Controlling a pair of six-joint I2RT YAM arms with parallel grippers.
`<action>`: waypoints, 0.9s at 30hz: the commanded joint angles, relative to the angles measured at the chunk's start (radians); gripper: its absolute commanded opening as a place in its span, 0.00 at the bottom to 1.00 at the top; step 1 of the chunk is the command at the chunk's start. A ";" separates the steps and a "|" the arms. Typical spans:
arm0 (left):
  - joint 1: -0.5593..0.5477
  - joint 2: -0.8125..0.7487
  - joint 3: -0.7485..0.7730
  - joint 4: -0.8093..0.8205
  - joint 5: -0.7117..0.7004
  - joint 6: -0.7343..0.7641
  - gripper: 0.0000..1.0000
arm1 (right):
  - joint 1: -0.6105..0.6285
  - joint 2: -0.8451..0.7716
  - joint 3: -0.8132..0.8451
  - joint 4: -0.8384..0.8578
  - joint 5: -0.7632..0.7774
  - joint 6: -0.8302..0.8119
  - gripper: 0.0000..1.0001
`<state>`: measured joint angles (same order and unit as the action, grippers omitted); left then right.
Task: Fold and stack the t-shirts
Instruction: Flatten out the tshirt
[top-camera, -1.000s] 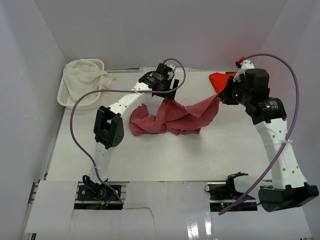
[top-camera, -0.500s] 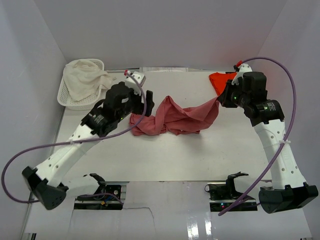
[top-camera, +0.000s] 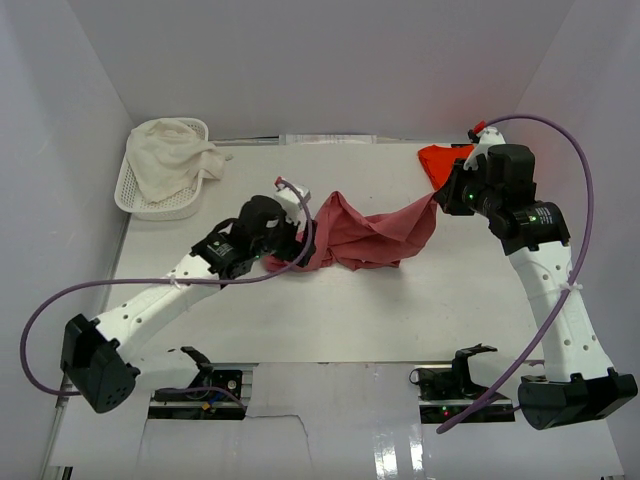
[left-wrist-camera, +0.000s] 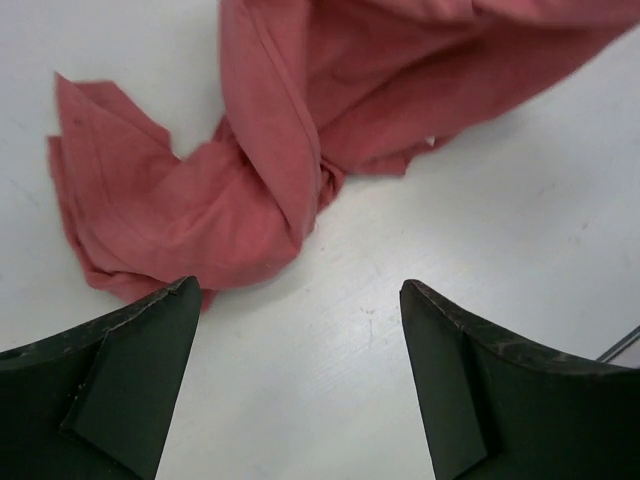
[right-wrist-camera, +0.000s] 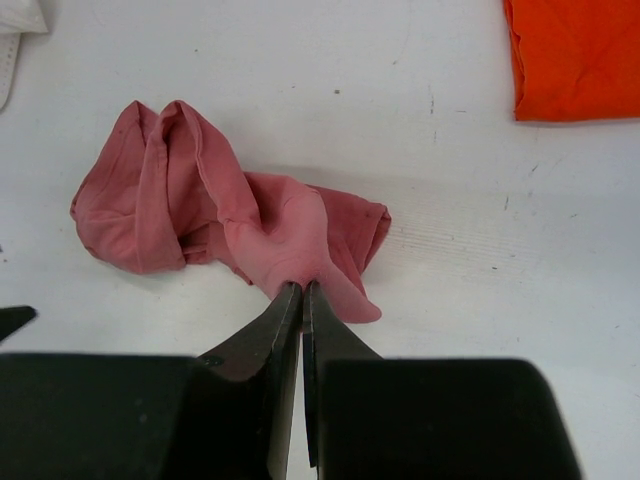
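Left end effector (left-wrist-camera: 298, 300): spread wide, well above the white worktop (top-camera: 350, 320).
Right end effector (right-wrist-camera: 302, 290): pressed together, pinching a corner of the crumpled dusty rose-red cotton t-shirt (top-camera: 355, 235).
Shirt: mid-worktop, long axis left-right; loose bunch just ahead of the left end effector, the nearer one.
Views: right wrist and top external show the pinch; left wrist alone, bare worktop between its fingers.

White table (top-camera: 330, 320), plain white walls (top-camera: 330, 60)
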<state>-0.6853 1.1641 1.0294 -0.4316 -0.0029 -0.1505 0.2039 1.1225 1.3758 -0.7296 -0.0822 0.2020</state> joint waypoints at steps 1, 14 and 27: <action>-0.118 0.069 -0.020 -0.076 -0.081 -0.044 0.91 | -0.001 -0.026 -0.009 0.047 -0.008 0.004 0.08; -0.333 0.443 0.116 -0.266 -0.581 -0.247 0.84 | -0.001 -0.029 -0.018 0.053 -0.010 0.000 0.08; -0.385 0.574 0.175 -0.150 -0.575 -0.210 0.77 | -0.001 -0.015 -0.015 0.059 -0.018 0.002 0.08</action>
<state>-1.0641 1.7599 1.1671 -0.6395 -0.5735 -0.3706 0.2039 1.1149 1.3563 -0.7216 -0.0891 0.2024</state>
